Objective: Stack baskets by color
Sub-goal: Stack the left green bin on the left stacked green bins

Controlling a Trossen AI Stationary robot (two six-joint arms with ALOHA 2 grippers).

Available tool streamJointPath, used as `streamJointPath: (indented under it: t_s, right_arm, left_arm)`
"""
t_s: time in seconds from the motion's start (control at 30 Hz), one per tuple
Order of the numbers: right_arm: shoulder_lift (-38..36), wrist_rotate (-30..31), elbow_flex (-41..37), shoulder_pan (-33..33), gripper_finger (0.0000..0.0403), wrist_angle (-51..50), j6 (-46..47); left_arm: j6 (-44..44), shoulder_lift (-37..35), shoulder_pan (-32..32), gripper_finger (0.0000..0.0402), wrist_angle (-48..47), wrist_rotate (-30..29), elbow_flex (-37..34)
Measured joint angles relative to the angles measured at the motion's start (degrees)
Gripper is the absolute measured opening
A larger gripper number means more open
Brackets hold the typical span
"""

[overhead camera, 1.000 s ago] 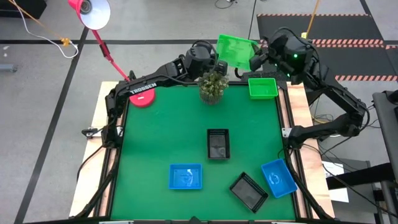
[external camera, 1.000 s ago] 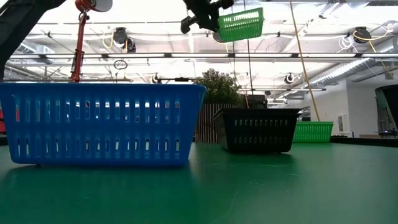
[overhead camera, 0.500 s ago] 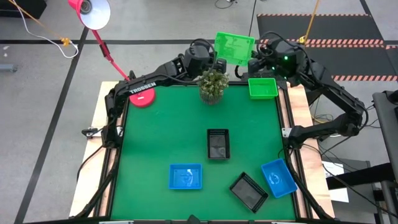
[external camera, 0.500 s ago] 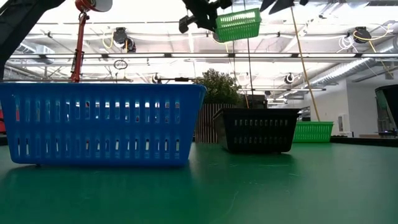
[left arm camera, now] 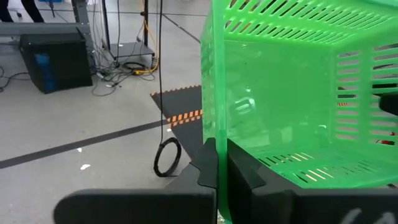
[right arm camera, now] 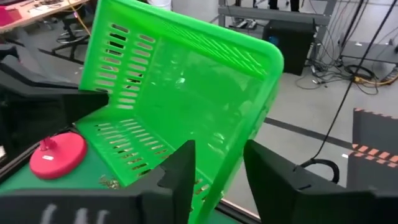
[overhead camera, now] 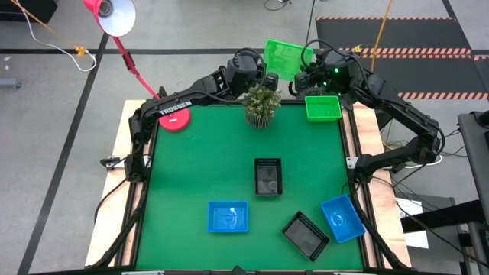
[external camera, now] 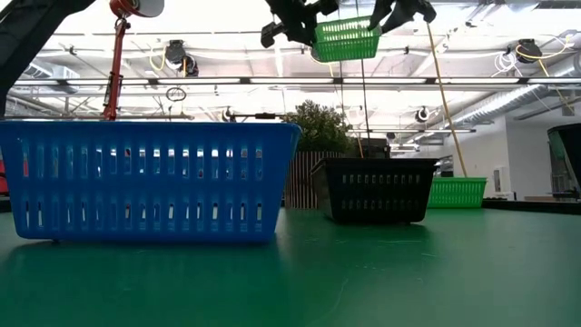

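Note:
A green basket (overhead camera: 287, 58) hangs high over the table's far edge, behind the potted plant (overhead camera: 262, 104). My left gripper (overhead camera: 267, 74) is shut on its left wall. My right gripper (right arm camera: 219, 150) stands open at the basket's right end (external camera: 374, 34), one finger inside the wall and one outside. A second green basket (overhead camera: 322, 108) rests on its floor at the far right corner. A black basket (overhead camera: 267, 176) stands mid-table. A blue one (overhead camera: 228, 217), another black one (overhead camera: 306, 234) and another blue one (overhead camera: 342, 218) stand along the near edge. My left gripper pinches the held green basket's side wall (left arm camera: 216, 134) between its two fingers, one finger (left arm camera: 242, 174) inside the basket and one outside. The fingers come roughly level from the table's left. The basket is lifted clear, high above the table.
A red round lamp base (overhead camera: 175, 118) with its slanting red stem stands at the far left corner. The plant stands just under the raised basket. The green mat (overhead camera: 199, 168) lies bare across most of its left half and between the baskets.
My right gripper has gone toward the table's left and a little down, rolling as it went, and now stands astride the held basket's right wall. The held basket has swung from a tilt to nearly level. My left gripper has kept its hold.

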Motion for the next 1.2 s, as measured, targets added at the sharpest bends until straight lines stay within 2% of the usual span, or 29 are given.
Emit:
streamJointPath:
  t_s: [0.27,0.53,0.6,0.77,0.93,1.07,1.2]
  right_arm:
    - [0.0,1.9,0.0,-1.3,0.0012,0.6,0.4]
    - [-0.4,1.1,0.0,-5.0,0.0006,0.3,0.5]
    - [-0.7,0.8,0.0,-6.4,0.0005,0.1,0.2]
    - [-1.1,-0.7,0.0,-10.1,0.0003,-0.6,-2.2]
    - [-1.5,-6.2,0.0,-14.6,0.0002,-2.1,-2.2]
    - [-1.4,-8.3,0.0,-18.0,0.0002,-5.1,-2.0]
    - [-1.4,-11.5,0.0,-22.9,0.0001,-9.0,-1.8]
  left_arm:
    - [1.5,0.0,-1.5,0.0028,0.6,0.3,0.0]
    - [8.4,0.0,-3.9,0.0044,6.1,1.9,-0.1]
    - [10.2,0.0,-4.5,0.0070,5.9,3.2,-0.1]
    - [10.9,-0.7,-5.5,0.0170,2.0,3.3,-0.1]
    - [10.6,-3.5,-5.3,0.0253,-0.1,2.4,0.1]
    - [10.2,-5.8,-4.8,0.0283,-4.3,3.8,0.2]
    - [8.9,-7.3,-4.1,0.0280,-11.6,4.9,0.0]
